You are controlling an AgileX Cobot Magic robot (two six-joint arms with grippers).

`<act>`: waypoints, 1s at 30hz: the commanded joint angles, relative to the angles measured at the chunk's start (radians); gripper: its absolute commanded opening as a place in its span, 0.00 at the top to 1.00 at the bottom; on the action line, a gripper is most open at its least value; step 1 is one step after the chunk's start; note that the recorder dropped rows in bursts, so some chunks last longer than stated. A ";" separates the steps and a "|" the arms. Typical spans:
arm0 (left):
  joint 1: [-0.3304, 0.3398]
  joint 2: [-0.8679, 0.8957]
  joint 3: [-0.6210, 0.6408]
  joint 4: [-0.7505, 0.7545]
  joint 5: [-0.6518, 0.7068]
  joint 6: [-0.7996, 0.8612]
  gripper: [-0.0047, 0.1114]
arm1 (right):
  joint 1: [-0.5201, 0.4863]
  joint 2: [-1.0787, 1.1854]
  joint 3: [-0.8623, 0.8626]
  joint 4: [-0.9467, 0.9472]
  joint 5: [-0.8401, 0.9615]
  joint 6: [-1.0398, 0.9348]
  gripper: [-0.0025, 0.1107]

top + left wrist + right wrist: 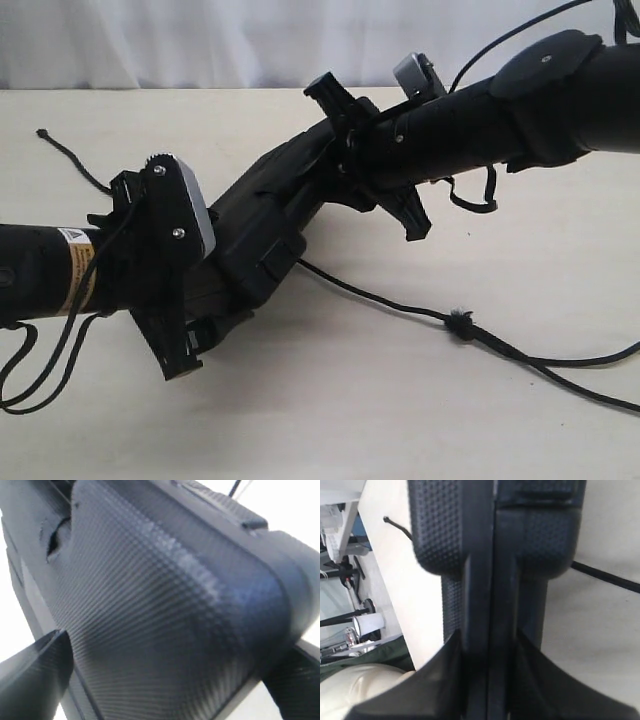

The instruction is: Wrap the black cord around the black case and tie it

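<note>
The black case [262, 228] is held slantwise between both arms in the exterior view. My left gripper [205, 278] is open wide around its lower-left end, and my right gripper [337, 165] is shut on its upper-right end. The left wrist view is filled by the case's textured face [165, 605], with the left gripper [170, 680] spread wide across it. In the right wrist view my right gripper [487, 645] pinches the seamed edge of the case [490, 555]. The black cord [400, 300] comes out from under the case and trails right past its frayed knot [460, 325]. Its other end [42, 133] lies far left.
Glossy arm cables [30, 385] loop at the lower left, and a strap [480, 198] hangs under the right arm. A white curtain [200, 40] backs the table. In the right wrist view, stands and a white cup [367, 622] sit beyond the table edge [385, 575].
</note>
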 commanded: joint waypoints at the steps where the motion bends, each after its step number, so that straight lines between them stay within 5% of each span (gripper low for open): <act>1: 0.035 0.001 -0.021 -0.040 -0.088 -0.011 0.17 | 0.002 -0.019 -0.010 0.039 0.034 -0.012 0.94; 7: 0.035 0.001 -0.021 -0.107 -0.185 -0.034 0.17 | 0.002 -0.019 -0.010 0.039 0.032 -0.014 0.94; 13: 0.035 0.007 -0.021 -0.104 -0.132 -0.031 0.22 | 0.002 -0.019 -0.010 0.039 0.034 -0.049 0.94; 21: 0.035 0.016 -0.021 -0.107 -0.157 0.005 0.81 | 0.002 -0.021 -0.010 0.039 0.036 -0.058 0.94; 25: 0.035 0.016 -0.021 -0.108 -0.157 0.005 0.96 | 0.002 -0.022 -0.010 0.039 0.039 -0.105 0.94; 30: 0.035 0.016 -0.021 -0.108 -0.162 0.005 0.96 | 0.002 -0.023 -0.010 0.018 0.047 -0.128 0.94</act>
